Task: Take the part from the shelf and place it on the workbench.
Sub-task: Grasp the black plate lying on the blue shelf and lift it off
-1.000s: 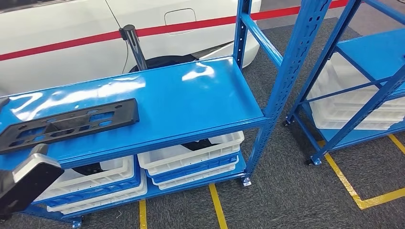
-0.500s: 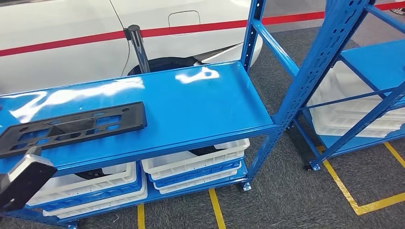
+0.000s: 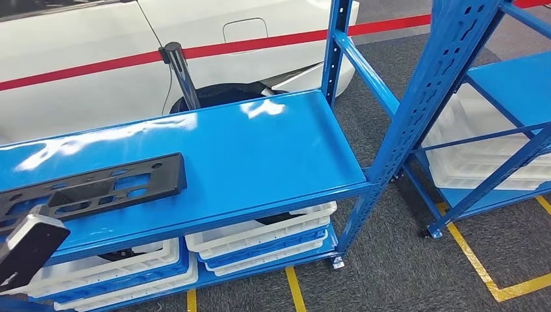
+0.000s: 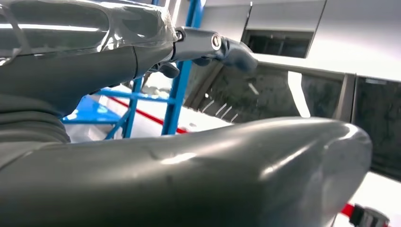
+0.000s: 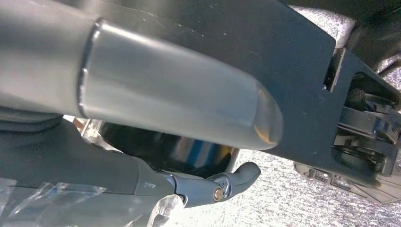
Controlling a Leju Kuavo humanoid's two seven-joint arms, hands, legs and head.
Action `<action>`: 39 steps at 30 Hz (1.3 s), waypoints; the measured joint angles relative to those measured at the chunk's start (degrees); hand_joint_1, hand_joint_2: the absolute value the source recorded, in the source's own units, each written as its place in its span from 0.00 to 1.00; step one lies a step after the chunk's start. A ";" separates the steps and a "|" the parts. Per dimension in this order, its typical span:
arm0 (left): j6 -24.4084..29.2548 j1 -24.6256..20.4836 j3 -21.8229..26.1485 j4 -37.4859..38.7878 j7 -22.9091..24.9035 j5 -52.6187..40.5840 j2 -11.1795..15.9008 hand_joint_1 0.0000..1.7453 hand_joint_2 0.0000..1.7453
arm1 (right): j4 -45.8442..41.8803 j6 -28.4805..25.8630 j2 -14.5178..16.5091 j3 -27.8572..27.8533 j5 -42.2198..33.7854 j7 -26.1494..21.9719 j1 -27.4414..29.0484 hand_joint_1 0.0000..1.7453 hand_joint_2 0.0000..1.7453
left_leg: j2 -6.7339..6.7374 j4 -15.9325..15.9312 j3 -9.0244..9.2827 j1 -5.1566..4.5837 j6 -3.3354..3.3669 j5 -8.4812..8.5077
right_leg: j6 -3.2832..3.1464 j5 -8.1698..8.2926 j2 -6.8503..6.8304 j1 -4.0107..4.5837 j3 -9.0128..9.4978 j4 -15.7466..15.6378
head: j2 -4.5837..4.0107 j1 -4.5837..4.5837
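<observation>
The left arm (image 3: pixel 29 250) enters low at the left edge of the head view. Left hand (image 4: pixel 198 156) and right hand (image 5: pixel 156 94) hold nothing — fingers extended and apart.

We see the head view evenly and brightly lit from above. White glare streaks lie on the glossy blue shelf (image 3: pixel 260 156), strongest along its far edge and toward its left end. The shelf casts shade over the white bins (image 3: pixel 260 231) below it. Both wrist views are bright too: the left hand (image 4: pixel 189 184) is a soft, out-of-focus grey mass with a faint highlight, and the right hand (image 5: pixel 179 109) is likewise blurred.
</observation>
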 joint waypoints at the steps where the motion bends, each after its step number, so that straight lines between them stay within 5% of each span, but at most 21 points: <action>1: 0.16 0.12 -0.11 0.15 0.00 0.19 0.02 0.00 0.00 | 0.01 -0.01 0.01 0.00 0.01 0.01 0.03 0.00 0.00 | 0.00 4.24 -2.83 0.09 -0.22 -0.97 | -0.06 -0.46 0.04 0.00 0.48 0.00 | 0.00 -0.02; 3: 0.52 0.29 -0.34 0.45 0.00 0.38 0.03 0.00 0.00 | 0.01 -0.10 0.02 0.01 0.14 0.01 0.10 0.00 0.00 | 0.01 7.86 -6.66 0.21 -0.41 0.02 | 0.02 -1.59 0.23 -0.02 1.83 -0.01 | 0.00 -0.03; 4: 0.62 0.29 -0.44 0.56 -0.01 0.38 0.04 0.00 0.00 | 0.01 -0.36 0.03 0.03 0.48 0.01 0.12 0.00 0.00 | 0.01 6.09 -6.84 0.22 -0.40 2.25 | 0.13 -2.24 0.34 -0.05 2.73 -0.02 | 0.00 -0.03; 6: 0.59 0.17 -0.70 0.74 -0.01 0.39 0.13 0.00 0.00 | 0.01 -1.71 0.08 0.39 2.05 0.01 0.22 0.00 0.00 | -0.02 -1.80 -4.59 0.18 -0.14 7.76 | 0.47 -3.64 0.53 -0.10 4.59 -0.12 | 0.00 -0.02; 7: 0.45 0.03 -0.91 0.85 -0.01 0.43 0.19 0.00 0.00 | 0.02 -2.65 0.09 0.74 2.96 0.02 0.25 0.00 0.00 | -0.05 -5.08 -3.35 0.01 0.11 9.24 | 0.75 -4.28 0.63 -0.03 5.24 -0.18 | 0.00 -0.04; 12: -0.30 -1.51 -1.69 1.28 -0.01 1.38 0.49 0.00 0.00 | 0.13 -5.85 -0.95 2.35 4.21 0.93 0.28 0.00 0.00 | -0.31 -8.31 -0.67 -0.19 2.18 8.14 | 2.33 -4.62 0.55 0.19 6.57 0.91 | 0.01 -0.05; 14: -0.32 -2.01 -1.91 1.32 -0.01 1.95 0.56 0.00 0.00 | 0.16 -6.25 -1.89 2.66 4.01 0.97 0.27 0.00 0.00 | -0.30 -8.61 0.57 0.02 2.91 7.43 | 2.77 -5.29 0.31 0.17 3.41 6.62 | 0.01 0.03; 16: -0.32 -2.24 -2.22 1.38 -0.02 2.20 0.59 0.00 0.00 | 0.16 -6.28 -2.62 2.80 3.84 0.91 0.37 0.00 0.00 | -0.26 -8.67 1.53 -0.02 3.35 6.50 | 3.11 -7.91 0.19 0.14 -2.31 14.37 | 0.01 0.09; 18: -0.28 -2.37 -2.60 1.48 -0.02 2.35 0.59 0.00 0.00 | 0.17 -6.46 -3.20 2.89 3.62 0.84 0.56 0.00 0.00 | -0.30 -8.68 2.63 -0.08 3.47 5.46 | 3.24 -9.72 0.16 0.14 -6.64 17.64 | 0.00 0.11; 19: -0.17 -2.44 -2.79 1.53 -0.02 2.56 0.59 0.00 0.00 | 0.17 -6.75 -3.47 2.93 3.42 0.84 0.67 0.00 0.00 | -0.33 -8.68 3.34 -0.12 3.47 4.92 | 3.18 -8.92 0.15 0.18 -7.44 16.46 | 0.00 0.12; 22: 0.87 -2.83 -3.50 1.65 -0.01 4.35 0.60 0.00 0.00 | 0.19 -8.02 -4.61 3.00 2.44 1.08 1.11 0.00 0.00 | -0.36 -8.73 5.47 -0.31 3.27 3.27 | 2.12 -0.67 -0.09 0.60 -6.04 6.19 | 0.00 0.05; 24: 1.72 -3.19 -4.34 1.72 -0.02 5.90 0.69 0.00 0.00 | 0.21 -8.53 -5.47 3.00 1.73 1.14 1.28 0.00 0.00 | -0.40 -8.76 6.36 -0.44 2.73 2.55 | 1.35 2.19 -0.27 0.92 -5.19 2.62 | 0.00 0.04; 27: 1.98 -4.37 -6.35 1.78 -0.16 7.94 1.39 0.00 0.00 | 0.21 -8.85 -6.20 2.99 0.74 1.15 1.32 0.00 0.00 | -0.39 -8.08 7.15 -0.56 1.69 2.34 | 0.48 2.96 -0.25 0.64 -4.03 1.57 | 0.01 0.10; 30: 1.52 -5.85 -8.98 1.77 -0.26 9.76 2.32 0.00 0.00 | 0.22 -9.01 -6.54 2.84 -0.01 1.40 1.34 0.00 0.00 | -0.25 -1.70 3.93 -0.23 0.53 -0.45 | 0.02 2.81 -0.24 0.10 -2.92 0.91 | 0.00 0.02; 32: 0.87 -6.44 -10.75 1.76 -0.20 10.34 2.77 0.00 0.50 | 0.22 -9.00 -6.68 2.70 -0.18 1.40 1.44 0.00 0.00 | -0.24 5.01 -0.60 0.18 -0.23 -3.07 | -0.07 2.46 -0.05 -0.06 -2.83 0.90 | 0.00 -0.01; 33: 0.45 -6.70 -11.57 1.76 -0.17 10.62 2.97 0.00 0.50 | 0.22 -8.99 -6.68 2.67 -0.23 1.40 1.50 0.00 0.00 | -0.23 6.63 -2.21 0.41 -0.56 -3.38 | 0.00 2.25 0.07 -0.17 -2.70 0.91 | 0.00 -0.01; 34: -0.04 -7.04 -12.35 1.76 -0.16 11.01 3.17 0.00 0.50 | 0.21 -8.98 -6.68 2.66 -0.30 1.40 1.57 0.00 0.00 | -0.22 6.20 -2.83 0.61 -0.84 -2.52 | 0.15 2.02 0.19 -0.33 -2.48 0.91 | 0.00 -0.02; 36: -1.32 -8.01 -13.95 1.61 -0.20 12.04 3.62 0.00 0.00 | 0.21 -8.96 -6.67 2.64 -0.43 1.44 1.66 0.00 0.00 | -0.21 -0.63 -1.08 1.07 -1.27 2.40 | 0.70 1.47 0.36 -0.70 -1.73 0.92 | 0.00 -0.03; 39: -3.61 -10.31 -17.17 0.88 -0.50 13.79 4.09 0.00 0.00 | 0.22 -8.95 -6.76 2.62 -0.29 1.58 1.67 0.00 0.00 | -0.31 -8.66 1.36 0.95 -0.72 6.06 | 1.82 0.84 0.50 -0.79 -1.16 0.90 | 0.00 -0.06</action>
